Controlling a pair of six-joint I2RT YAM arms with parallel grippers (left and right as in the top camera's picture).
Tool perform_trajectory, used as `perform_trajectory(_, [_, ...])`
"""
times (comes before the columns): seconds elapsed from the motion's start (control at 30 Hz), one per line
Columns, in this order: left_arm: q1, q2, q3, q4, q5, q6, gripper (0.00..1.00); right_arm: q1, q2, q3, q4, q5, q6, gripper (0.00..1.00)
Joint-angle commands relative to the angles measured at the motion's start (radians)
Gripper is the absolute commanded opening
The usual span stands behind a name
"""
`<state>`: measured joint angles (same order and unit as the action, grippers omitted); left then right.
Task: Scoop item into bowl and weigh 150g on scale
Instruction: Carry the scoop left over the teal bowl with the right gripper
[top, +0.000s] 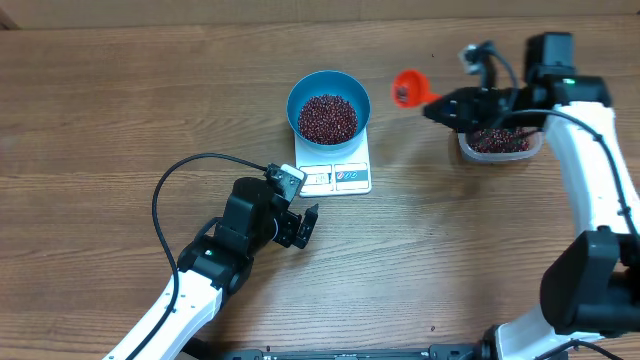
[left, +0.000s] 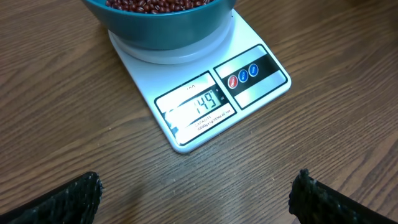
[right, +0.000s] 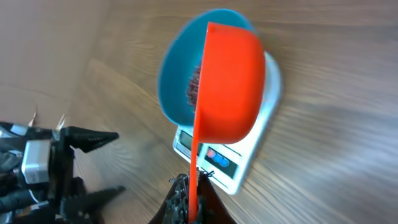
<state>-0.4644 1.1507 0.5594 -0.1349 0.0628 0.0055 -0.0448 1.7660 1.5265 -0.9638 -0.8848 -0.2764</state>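
The blue bowl (top: 329, 104) stands on the white scale (top: 335, 172) with a heap of dark red-brown beans (top: 327, 118) in it. In the left wrist view the scale's display (left: 196, 106) reads 149. My left gripper (top: 305, 225) sits open just in front of the scale, nothing between its fingers (left: 74, 199). My right gripper (top: 445, 103) is shut on the handle of an orange scoop (top: 408, 89), held in the air to the right of the bowl. In the right wrist view the scoop (right: 227, 87) is turned on its side in front of the bowl (right: 177, 81).
A clear plastic tub (top: 498, 143) holding more beans stands at the right, under my right arm. A black cable (top: 165, 195) loops over the table beside the left arm.
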Motion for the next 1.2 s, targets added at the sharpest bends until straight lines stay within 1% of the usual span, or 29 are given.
perform_trajectory(0.0, [-0.001,0.007,-0.002,0.000,-0.011,-0.006,1.00,0.073,-0.028,0.034,0.047,0.039,0.097,0.04])
perform_trajectory(0.07, [-0.001,0.007,-0.002,0.000,-0.011,-0.006,1.00,0.119,-0.028,0.034,0.077,0.089,0.124,0.04])
perform_trajectory(0.3, [-0.001,0.007,-0.002,0.000,-0.011,-0.006,1.00,0.249,-0.028,0.034,0.124,0.272,0.128,0.04])
perform_trajectory(0.5, [-0.001,0.007,-0.002,0.000,-0.011,-0.006,1.00,0.347,-0.027,0.034,0.161,0.495,0.143,0.04])
perform_trajectory(0.57, [-0.001,0.007,-0.002,0.000,-0.011,-0.006,1.00,0.387,-0.026,0.034,0.177,0.596,0.143,0.04])
perform_trajectory(0.73, [-0.001,0.007,-0.002,0.000,-0.011,-0.006,1.00,0.445,-0.023,0.034,0.204,0.741,0.143,0.04])
perform_trajectory(0.93, [-0.001,0.007,-0.002,0.000,-0.011,-0.006,1.00,0.479,-0.021,0.032,0.231,0.845,0.142,0.04])
perform_trajectory(1.17, [-0.001,0.007,-0.002,0.000,-0.011,-0.006,1.00,0.481,-0.021,0.032,0.249,0.858,0.142,0.04])
